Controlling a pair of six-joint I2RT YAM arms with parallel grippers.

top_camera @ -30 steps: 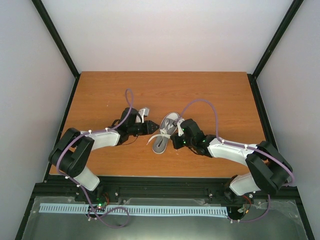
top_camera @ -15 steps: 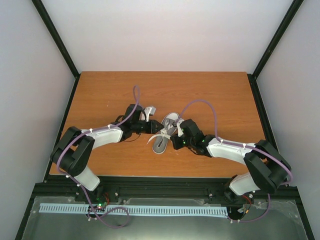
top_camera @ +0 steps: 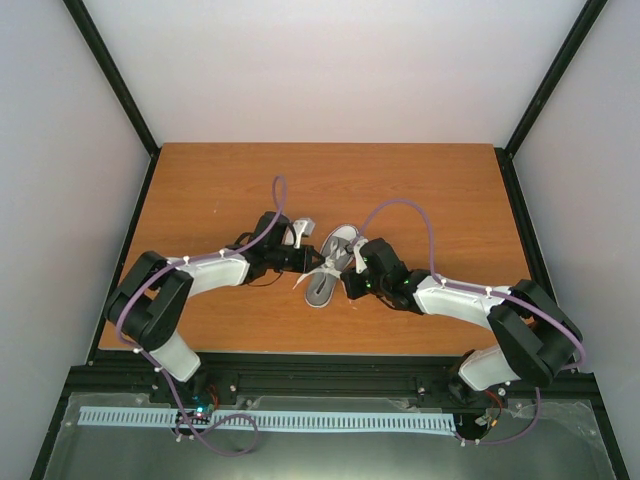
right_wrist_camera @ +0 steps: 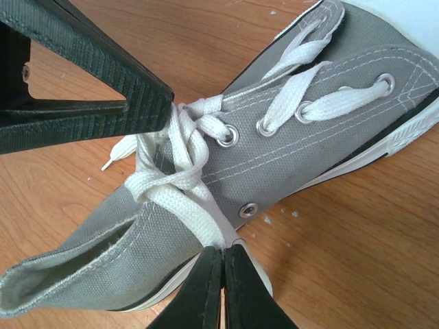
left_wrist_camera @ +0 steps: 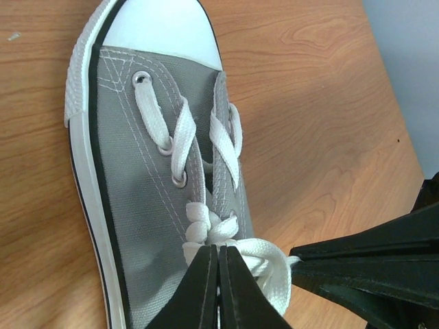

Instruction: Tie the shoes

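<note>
The grey sneaker (top_camera: 340, 241) with white toe cap and white laces lies mid-table, toe pointing away. My left gripper (top_camera: 312, 262) is at its left side, my right gripper (top_camera: 346, 279) at its right. In the left wrist view the shoe (left_wrist_camera: 137, 171) fills the left and middle of the frame and my left gripper (left_wrist_camera: 218, 259) is shut on a lace loop by the knot (left_wrist_camera: 209, 229). In the right wrist view my right gripper (right_wrist_camera: 223, 257) is shut on a lace strand (right_wrist_camera: 185, 205) running from the knot over the shoe's side (right_wrist_camera: 302, 144). A loose lace end (right_wrist_camera: 120, 154) lies on the table.
The wooden table (top_camera: 420, 190) is walled by white panels with black corner posts. The two grippers sit close together over the shoe; the left fingers (right_wrist_camera: 89, 82) show in the right wrist view, the right fingers (left_wrist_camera: 370, 267) in the left wrist view.
My left arm has moved right and closer to the shoe's laces. The right arm and the shoe have stayed about where they were.
</note>
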